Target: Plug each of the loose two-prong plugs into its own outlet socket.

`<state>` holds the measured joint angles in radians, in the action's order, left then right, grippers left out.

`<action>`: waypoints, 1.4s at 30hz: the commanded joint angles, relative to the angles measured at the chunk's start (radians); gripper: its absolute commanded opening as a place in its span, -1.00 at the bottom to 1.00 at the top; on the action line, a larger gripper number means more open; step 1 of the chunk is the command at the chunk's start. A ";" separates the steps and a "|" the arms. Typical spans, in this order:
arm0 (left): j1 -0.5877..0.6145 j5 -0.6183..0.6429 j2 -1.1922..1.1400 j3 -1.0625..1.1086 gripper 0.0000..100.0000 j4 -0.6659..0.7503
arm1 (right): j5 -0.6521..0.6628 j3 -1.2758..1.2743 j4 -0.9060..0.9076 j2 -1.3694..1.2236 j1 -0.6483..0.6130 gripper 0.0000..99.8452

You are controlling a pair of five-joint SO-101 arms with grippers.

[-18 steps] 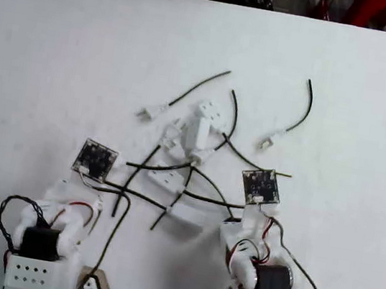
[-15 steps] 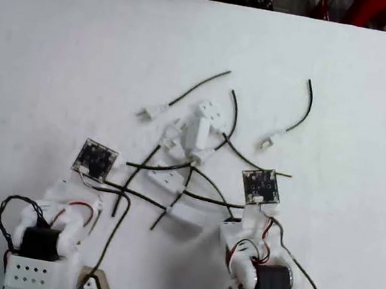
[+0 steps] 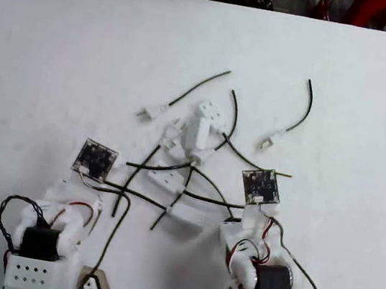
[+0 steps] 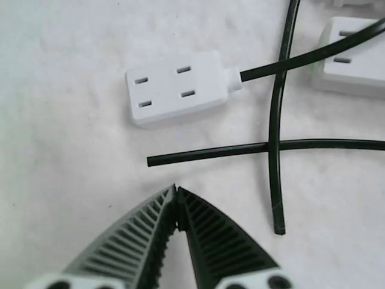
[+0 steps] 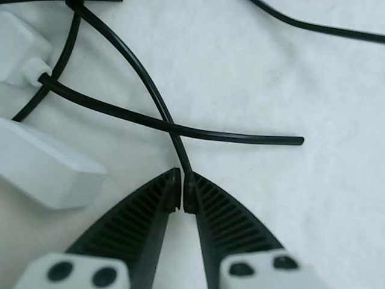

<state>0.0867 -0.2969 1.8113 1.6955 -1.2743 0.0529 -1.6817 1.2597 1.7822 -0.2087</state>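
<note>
**A:** Our left claw (image 4: pixel 176 194) was shut tight with nothing in it. It sat just short of the socket block (image 4: pixel 177 95), with a cord end (image 4: pixel 150 161) lying between the two.

**B:** And our right claw (image 5: pixel 181 180)?

**A:** Closed to the tips as well. A black cord (image 5: pixel 150 90) ran right up to them, and we couldn't tell whether it was nipped or only passing underneath.

**B:** Where were the plugs?

**A:** A plug (image 3: pixel 145 113) and a second plug (image 3: pixel 266 142) lay well apart from the block, on its far side from our arms. Each trailed a short cord. All four slots we could see in the block were bare.

**B:** So what worried us?

**A:** The tangle. Cords crossed one another all around the block, so we judged that lifting one plug could drag a neighbouring cord. It could also slide the block, since nothing pinned it down. A light block might skate away under the push of the prongs and leave them half seated. And if our right claw did have that cord, pulling back would tug the whole knot.
</note>
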 commanded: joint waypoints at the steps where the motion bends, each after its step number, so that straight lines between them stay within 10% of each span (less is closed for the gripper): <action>1: -0.008 0.006 0.012 -0.003 -0.95 -0.008 | -0.005 -0.011 0.001 0.005 0.004 -0.96; 42: -0.010 0.011 0.013 -0.003 -0.95 0.153 | -0.005 -0.011 0.001 0.005 -0.001 -0.96</action>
<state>0.0867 -0.2969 1.8098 1.6955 -1.1792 0.0529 -1.6817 1.2597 1.7822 -0.2087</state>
